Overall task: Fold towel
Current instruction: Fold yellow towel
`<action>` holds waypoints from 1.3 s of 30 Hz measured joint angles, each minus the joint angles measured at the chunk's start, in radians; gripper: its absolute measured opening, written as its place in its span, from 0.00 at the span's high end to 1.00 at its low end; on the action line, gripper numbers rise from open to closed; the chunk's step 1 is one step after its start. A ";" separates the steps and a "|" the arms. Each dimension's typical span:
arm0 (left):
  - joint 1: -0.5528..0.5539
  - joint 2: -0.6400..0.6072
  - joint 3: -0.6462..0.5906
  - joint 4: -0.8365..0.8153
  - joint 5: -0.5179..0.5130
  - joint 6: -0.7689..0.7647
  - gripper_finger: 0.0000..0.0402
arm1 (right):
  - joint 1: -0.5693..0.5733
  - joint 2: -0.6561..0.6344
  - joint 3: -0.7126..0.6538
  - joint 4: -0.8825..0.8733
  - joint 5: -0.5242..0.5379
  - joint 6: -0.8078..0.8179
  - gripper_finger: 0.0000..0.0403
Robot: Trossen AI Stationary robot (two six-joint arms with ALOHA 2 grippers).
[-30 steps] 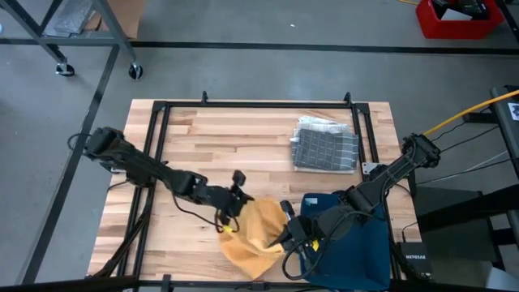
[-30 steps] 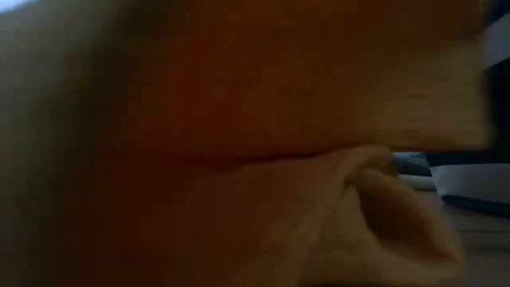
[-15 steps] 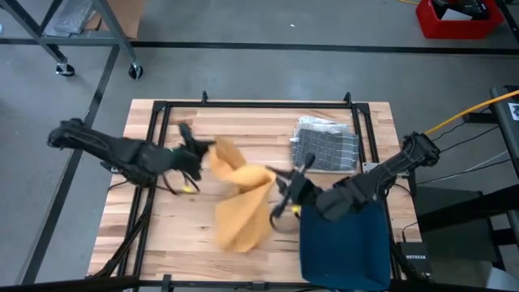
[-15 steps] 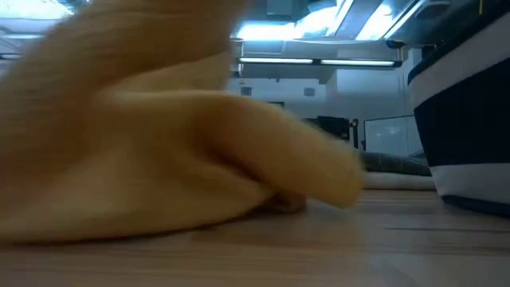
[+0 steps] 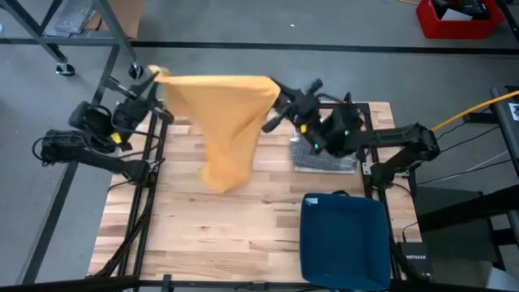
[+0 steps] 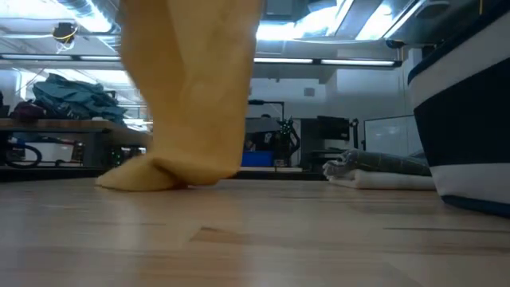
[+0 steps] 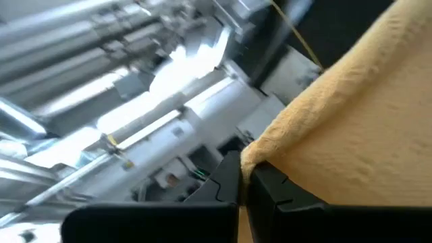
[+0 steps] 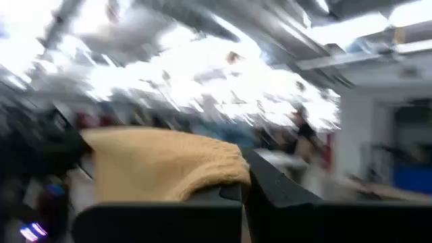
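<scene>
Item: yellow towel (image 5: 220, 122), soft looped terry, held aloft by its two upper corners above the far half of the wooden table (image 5: 243, 219). It hangs as a tapering drape, top edge stretched nearly straight; lower end bunched and resting on the planks (low view shows it crumpled there).

Left gripper (image 5: 151, 79): raised at the far left edge, fingers (image 7: 229, 181) clenched on one corner.

Right gripper (image 5: 274, 91): raised at the far centre, fingers (image 8: 270, 185) pinching the other corner.

Also on table: grey waffle-weave cloth (image 5: 326, 148), folded flat, far right; navy fabric bin (image 5: 345, 239), squarish, near right.
</scene>
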State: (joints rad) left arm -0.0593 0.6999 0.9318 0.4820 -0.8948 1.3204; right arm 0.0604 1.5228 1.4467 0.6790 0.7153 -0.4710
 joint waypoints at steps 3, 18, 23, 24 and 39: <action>0.052 0.029 0.028 0.025 0.072 0.031 1.00 | -0.090 -0.002 0.016 0.045 -0.155 0.071 1.00; 0.303 0.315 0.412 0.023 0.215 0.124 1.00 | -0.347 -0.007 0.234 -0.131 -0.530 0.300 1.00; 0.387 0.404 0.554 -0.012 0.227 0.079 1.00 | -0.408 -0.007 0.275 -0.152 -0.649 0.441 1.00; 0.400 0.418 0.580 -0.040 0.230 0.074 1.00 | -0.420 -0.007 0.280 -0.159 -0.670 0.461 1.00; 0.617 0.585 0.819 -0.294 0.334 -0.029 1.00 | -0.540 -0.006 0.294 -0.148 -0.680 0.558 1.00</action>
State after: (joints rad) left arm 0.5581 1.2845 1.7511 0.1881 -0.5612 1.2909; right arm -0.4801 1.5166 1.7412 0.5308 0.0349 0.0875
